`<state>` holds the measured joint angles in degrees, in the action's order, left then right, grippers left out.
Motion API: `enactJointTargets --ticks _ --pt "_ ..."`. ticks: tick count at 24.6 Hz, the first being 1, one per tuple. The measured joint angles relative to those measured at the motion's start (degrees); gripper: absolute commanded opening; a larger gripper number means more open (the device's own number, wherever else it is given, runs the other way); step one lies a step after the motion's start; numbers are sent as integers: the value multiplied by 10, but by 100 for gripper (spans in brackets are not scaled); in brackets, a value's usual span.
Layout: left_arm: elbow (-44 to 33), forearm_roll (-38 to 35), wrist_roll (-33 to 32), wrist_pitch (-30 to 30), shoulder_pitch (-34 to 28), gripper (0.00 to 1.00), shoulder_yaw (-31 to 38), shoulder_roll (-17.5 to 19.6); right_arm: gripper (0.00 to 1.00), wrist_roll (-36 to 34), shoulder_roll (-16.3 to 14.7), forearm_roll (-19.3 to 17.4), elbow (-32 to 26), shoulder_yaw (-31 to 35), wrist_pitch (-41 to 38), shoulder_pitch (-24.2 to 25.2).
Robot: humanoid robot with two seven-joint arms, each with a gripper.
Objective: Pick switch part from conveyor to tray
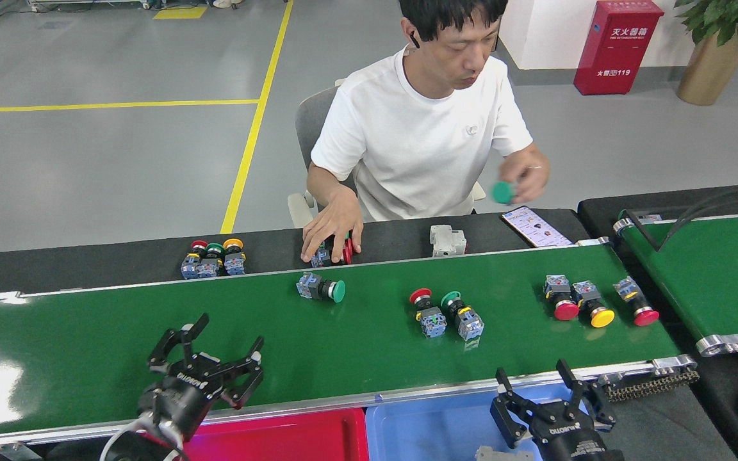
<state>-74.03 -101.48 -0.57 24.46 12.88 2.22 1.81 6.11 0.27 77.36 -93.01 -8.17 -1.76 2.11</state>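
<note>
The conveyor (119, 333) runs across the whole view, glossy dark green, with a silver rail along its near edge; its left half is bare belt, open on all sides. A second green belt (715, 269) adjoins at the right. A person in a white shirt (417, 137) sits behind the far rail, one hand (334, 227) on switches at the table edge, the other hand (523, 182) raised with a green-capped part. A red cabinet (615, 45) against the far wall bears white characters and "119". Below the near rail lie a red tray (292, 442) and a blue tray (433, 426), side by side. The left gripper (212, 355) hovers over the bare belt, jaws spread wide, holding nothing; lettering on its body is unreadable. The right gripper (545, 387) sits above the blue tray at the near rail, jaws apart, empty; its lettering is likewise illegible. Switch parts lie on the belt: a green-capped switch (323, 289) alone at centre; a red and green pair (446, 314) just right; three more (593, 304) near the right end.
</note>
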Motion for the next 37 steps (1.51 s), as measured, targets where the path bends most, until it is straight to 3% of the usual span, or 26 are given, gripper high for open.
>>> enactJointTargets --ticks 4,11,15,18,20,21,22,24,27,32,37 --pt "87 -2 -1 -22 60 100 -22 -4 98 3 15 2 89 -39 10 -76" --pt "164 -3 -1 -46 121 100 -41 -12 94 3 58 3 231 -102 42 -185" --pt "205 -3 -2 -56 154 100 -49 -12 64 4 62 3 261 -134 50 -202" --pt "238 -3 -2 -57 176 94 -49 -12 26 7 57 2 267 -152 54 -202" --pt "257 -3 -1 -57 180 90 -49 -11 10 3 47 1 267 -158 38 -202" --pt "265 -3 0 -57 180 88 -49 -11 8 1 43 0 267 -159 28 -202" --pt "274 -3 1 -59 180 85 -49 -9 5 -4 41 -1 267 -159 15 -203" --pt "283 1 6 -60 183 59 -48 0 4 -6 40 -2 267 -159 -5 -203" --pt "287 3 15 -53 182 7 -46 11 2 -7 40 -4 267 -159 -19 -203" --pt "267 68 17 -41 162 0 -34 33 2 -7 40 -10 254 -157 -37 -202" --pt "108 141 18 -34 56 1 -26 79 3 -8 -9 -52 160 -156 -70 -163"
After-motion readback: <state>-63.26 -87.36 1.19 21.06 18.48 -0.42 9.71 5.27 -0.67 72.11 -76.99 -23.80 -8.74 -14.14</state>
